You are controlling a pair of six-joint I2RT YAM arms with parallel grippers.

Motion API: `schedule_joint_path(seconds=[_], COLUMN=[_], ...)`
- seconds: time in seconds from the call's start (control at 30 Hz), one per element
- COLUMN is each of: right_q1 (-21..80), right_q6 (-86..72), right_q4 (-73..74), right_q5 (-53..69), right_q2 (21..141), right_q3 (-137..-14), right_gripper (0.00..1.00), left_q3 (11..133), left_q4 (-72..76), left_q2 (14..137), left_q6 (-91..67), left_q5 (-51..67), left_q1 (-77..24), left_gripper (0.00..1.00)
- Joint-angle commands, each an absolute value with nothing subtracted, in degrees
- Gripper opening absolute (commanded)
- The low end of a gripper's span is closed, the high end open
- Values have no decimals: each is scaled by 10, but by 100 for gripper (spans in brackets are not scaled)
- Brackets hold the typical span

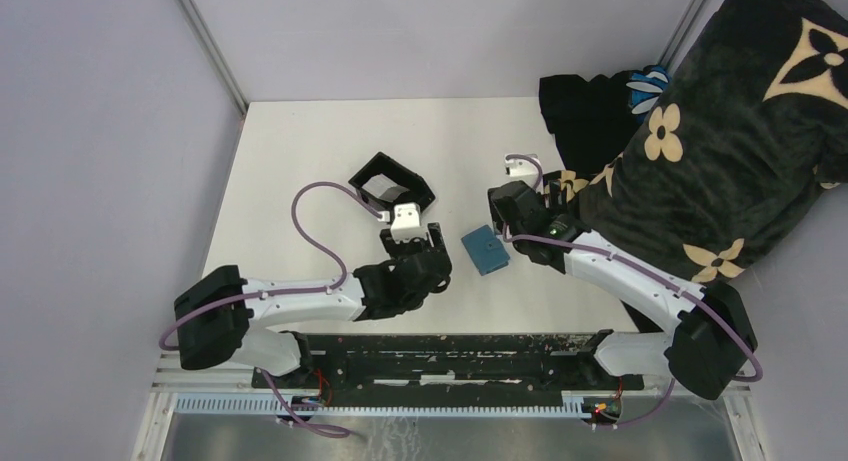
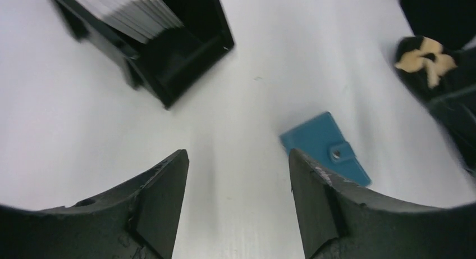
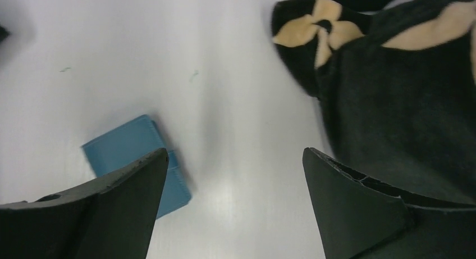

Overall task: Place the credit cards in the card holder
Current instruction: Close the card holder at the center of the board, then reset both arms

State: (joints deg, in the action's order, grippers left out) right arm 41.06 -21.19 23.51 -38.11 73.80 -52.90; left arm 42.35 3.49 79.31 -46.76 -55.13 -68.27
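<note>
- While both arms hang low over the table (image 1: 300, 161), the left fingers (image 2: 165, 186) stand spread wide with only bare table in the gap; they grip nothing and touch nothing.
- Even wider, the right fingers (image 3: 134, 180) are also empty, with white table between them.
- Closed and flat on the table, the card holder (image 1: 486, 249) lies between the two pairs of fingers, free of both.
- From the left wrist, the card holder (image 2: 325, 146) shows its snap tab, and its near corner is hidden behind one finger.
- From the right wrist, one finger hides its near edge (image 3: 120, 149).
- Ahead of the left fingers and well apart from them, the credit cards (image 2: 129, 12) stand stacked in a black box (image 2: 179, 51).
- Beside the outer right finger lies a dark flowered blanket (image 3: 404, 101).
</note>
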Motion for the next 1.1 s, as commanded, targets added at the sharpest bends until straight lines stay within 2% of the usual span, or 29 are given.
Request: schedule_joint_path(seconds=[0.0,0.17,0.23,0.33,0.6,0.77,0.97,1.03,1.07], right_q1=[407,407,407,407,408,407,407,407,408], right_q6=[-227,-286,-294,-295,-285,-282,-280,-279,-278], right_q4=[238,299,297,279,248,241,236,235,235], right_q5=[-499,-543,-548,-548,-543,-544,-544,-544,-544], right_q2=[721,745,742,723,680,672,661,660,661], right_q3=[-501,-507,-497,-474,-449,-443,-437,-435,-435], right_gripper=[99,100,100,100,100,100,100,100,100], left_q3=[459,484,489,483,428,392,362,347,336], left_q4=[-104,-218,-253,-317,-357,-310,-294,-253,-177], left_q2=[775,777,775,765,717,697,680,673,667], left_q6=[-487,-528,-540,-630,-711,-640,-637,-592,-530], left_q5=[-693,-770,-777,-804,-842,-876,-883,-876,-860], left_q1=[-680,-669,-651,-628,-586,-586,-587,-589,-589], left_gripper=[76,97,100,99,99,99,99,99,99])
